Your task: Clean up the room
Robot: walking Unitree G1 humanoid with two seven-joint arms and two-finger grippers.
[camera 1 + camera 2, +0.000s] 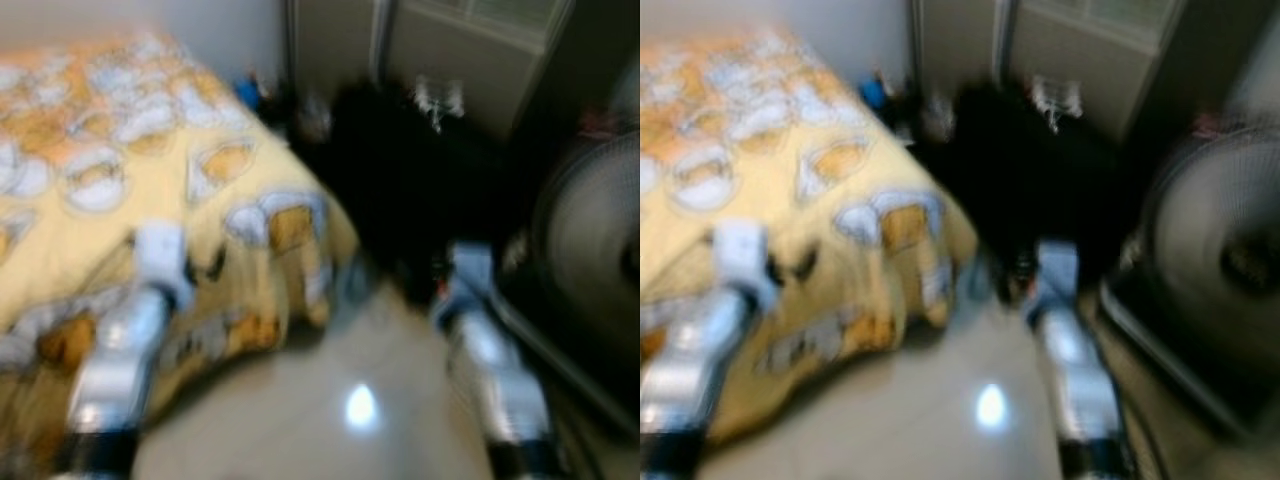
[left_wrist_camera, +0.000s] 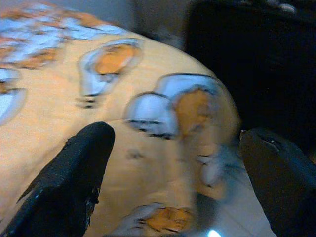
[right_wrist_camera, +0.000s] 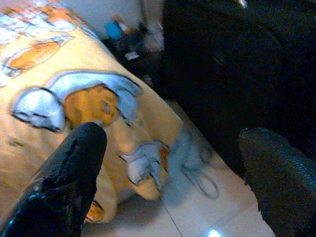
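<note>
The head views are blurred by motion. A bed with a yellow blanket (image 1: 150, 170) printed with orange and white shapes takes up the left side. My left arm (image 1: 125, 350) reaches over the bed's near corner, and my left gripper (image 2: 175, 140) is open above the blanket with nothing between its fingers. My right arm (image 1: 490, 360) stretches over the floor beside the bed. My right gripper (image 3: 173, 138) is open over the floor to the right of the blanket's hanging corner. A pale blue-grey cloth or cord (image 3: 195, 165) lies on the floor there.
A large black bulky object (image 1: 420, 190) stands past the bed's corner. A round fan (image 1: 590, 240) stands at the right. Small items, one of them blue (image 1: 246, 92), sit by the far wall. Glossy pale floor (image 1: 340, 410) lies between my arms.
</note>
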